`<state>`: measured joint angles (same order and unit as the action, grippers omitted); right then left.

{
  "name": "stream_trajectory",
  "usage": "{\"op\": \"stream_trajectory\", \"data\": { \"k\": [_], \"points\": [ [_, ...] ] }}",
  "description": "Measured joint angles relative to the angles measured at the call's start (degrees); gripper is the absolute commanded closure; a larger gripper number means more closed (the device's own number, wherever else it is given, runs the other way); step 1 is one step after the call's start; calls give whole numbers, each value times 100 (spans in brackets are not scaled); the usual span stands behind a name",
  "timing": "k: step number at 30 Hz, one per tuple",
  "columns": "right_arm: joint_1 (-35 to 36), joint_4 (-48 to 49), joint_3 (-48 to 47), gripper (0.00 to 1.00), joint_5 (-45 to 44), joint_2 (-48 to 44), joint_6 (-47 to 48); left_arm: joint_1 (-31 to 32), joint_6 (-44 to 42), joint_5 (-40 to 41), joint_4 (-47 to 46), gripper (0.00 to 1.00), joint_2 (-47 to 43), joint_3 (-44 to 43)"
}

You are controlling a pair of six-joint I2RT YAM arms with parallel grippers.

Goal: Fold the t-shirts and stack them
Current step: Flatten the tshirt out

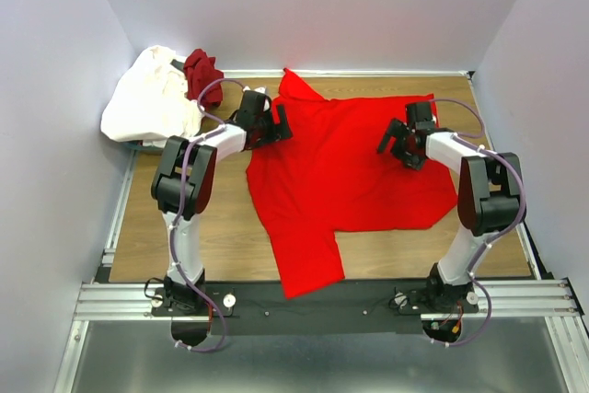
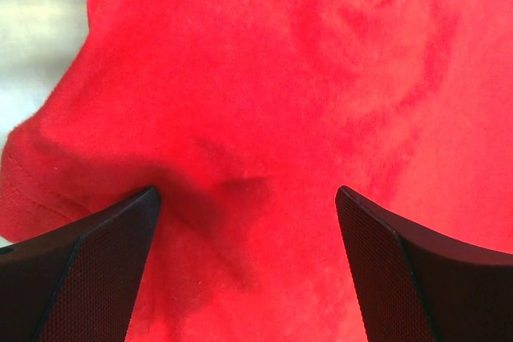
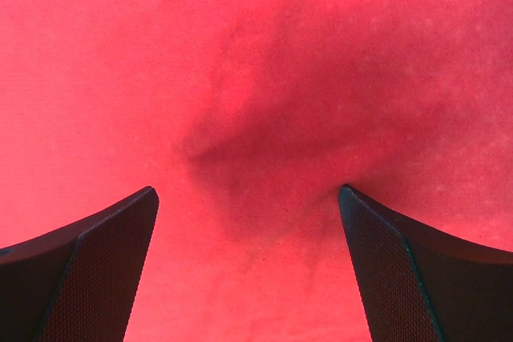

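A bright red t-shirt [image 1: 350, 172] lies spread over the middle of the wooden table [image 1: 216, 236], one sleeve reaching the front edge. A white t-shirt [image 1: 152, 98] sits bunched in the back left corner, with a darker maroon t-shirt [image 1: 201, 71] crumpled against it. My left gripper [image 1: 279, 126] stands open over the red shirt's left shoulder area. In the left wrist view that gripper [image 2: 248, 198] is low on the red cloth [image 2: 264, 78] near its shoulder edge. My right gripper [image 1: 393, 142] stands open on the shirt's right part. Its wrist view shows the gripper [image 3: 248, 194] straddling a small wrinkle [image 3: 240, 142].
Pale walls close in the table on the left, back and right. A metal rail [image 1: 322, 296] with both arm bases runs along the front edge. Bare wood shows at the front left and along the back right.
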<state>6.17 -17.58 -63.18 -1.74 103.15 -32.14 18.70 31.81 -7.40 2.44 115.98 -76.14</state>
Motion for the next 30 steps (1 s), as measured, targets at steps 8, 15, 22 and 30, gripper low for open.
{"op": "stream_trajectory", "data": {
  "k": [8,15,22,30],
  "points": [
    [0,70,-511,0,223,413,-81,-173,-214,72,546,2,664,-1134],
    [0,116,-946,0,450,761,-155,-400,-490,232,1067,2,1320,-2302],
    [0,168,-1331,0,616,1062,-247,-496,-726,232,1355,3,1904,-3362],
    [0,146,-1547,0,804,1193,-229,-492,-973,271,1545,3,2092,-4028]
  ]
}}
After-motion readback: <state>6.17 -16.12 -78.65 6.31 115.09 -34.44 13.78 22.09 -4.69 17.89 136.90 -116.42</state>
